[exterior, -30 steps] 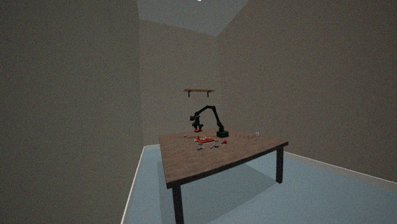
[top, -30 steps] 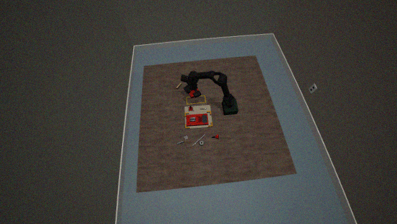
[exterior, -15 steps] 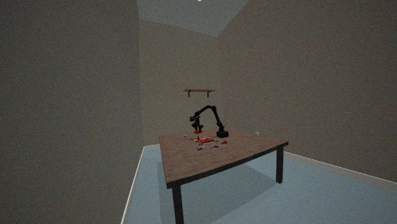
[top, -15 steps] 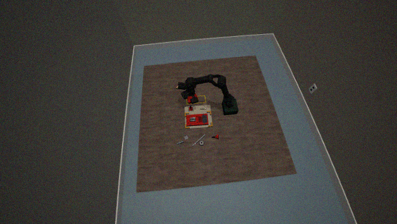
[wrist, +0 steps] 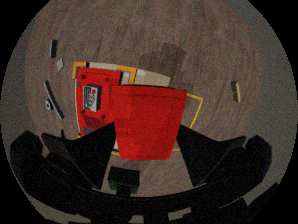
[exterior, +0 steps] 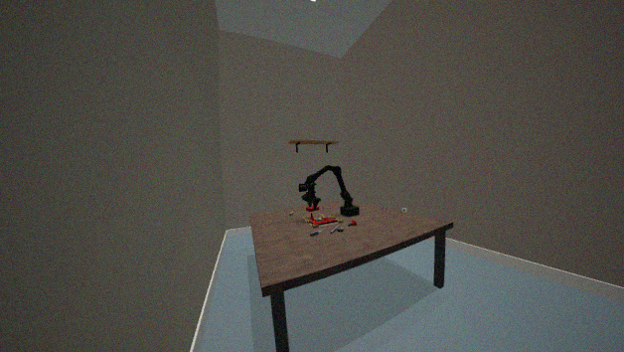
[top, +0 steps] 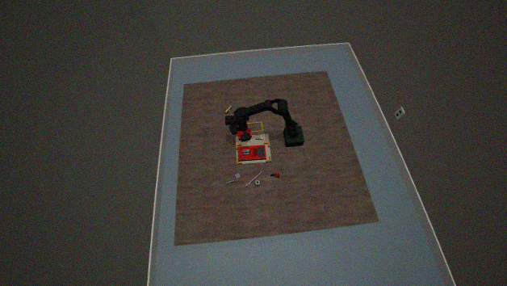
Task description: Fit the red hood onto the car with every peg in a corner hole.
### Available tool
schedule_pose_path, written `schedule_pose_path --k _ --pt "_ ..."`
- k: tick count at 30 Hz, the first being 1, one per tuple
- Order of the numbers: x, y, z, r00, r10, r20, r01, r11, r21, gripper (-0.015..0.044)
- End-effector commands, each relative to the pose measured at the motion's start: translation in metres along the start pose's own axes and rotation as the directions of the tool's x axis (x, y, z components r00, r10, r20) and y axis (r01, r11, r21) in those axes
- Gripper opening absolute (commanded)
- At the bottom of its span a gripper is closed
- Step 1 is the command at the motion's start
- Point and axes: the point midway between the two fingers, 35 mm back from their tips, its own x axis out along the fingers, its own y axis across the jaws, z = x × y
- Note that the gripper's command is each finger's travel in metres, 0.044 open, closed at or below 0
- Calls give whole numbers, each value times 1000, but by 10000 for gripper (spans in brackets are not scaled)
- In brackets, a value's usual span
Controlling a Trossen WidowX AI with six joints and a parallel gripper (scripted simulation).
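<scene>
My gripper (top: pixel 244 137) (exterior: pixel 311 206) (wrist: pixel 147 125) is shut on the red hood (top: pixel 242 132) (exterior: pixel 312 208) (wrist: pixel 148 123) and holds it in the air with the flat roof facing the wrist camera. The hood hangs over the jig's edge on the side toward the yellow outlined rectangle (top: pixel 254 122). The red chassis (top: pixel 250 153) (exterior: pixel 323 219) (wrist: pixel 91 117) sits in the pale jig (top: pixel 253 161) (wrist: pixel 154 78) with yellow corners, its grey engine block (wrist: pixel 91 98) in place. In the wrist view the hood covers part of the chassis and jig. The pegs are too small to make out.
Loose screws, a rod (top: pixel 253 178) and a nut (top: pixel 257 182) lie on the table beyond the jig, with a red-capped part (top: pixel 275 174) beside them. A small wooden peg (top: pixel 228 108) lies behind the arm. The arm's base (top: pixel 293 136) stands right of the jig.
</scene>
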Motion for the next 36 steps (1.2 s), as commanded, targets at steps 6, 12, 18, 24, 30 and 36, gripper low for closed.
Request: schedule_pose_path --k 6,12,18,24,30,36 --pt "-5 40 13 1000 -5 18 4 998 66 0" --pt "-6 68 16 1000 -1 19 -1 994 111 0" --pt "-8 95 17 1000 4 20 -7 988 155 0" --pt "-9 111 16 1000 7 20 -10 983 181 0" --pt "2 109 16 1000 6 20 -10 983 181 0" --pt "37 111 17 1000 7 20 -10 983 181 0"
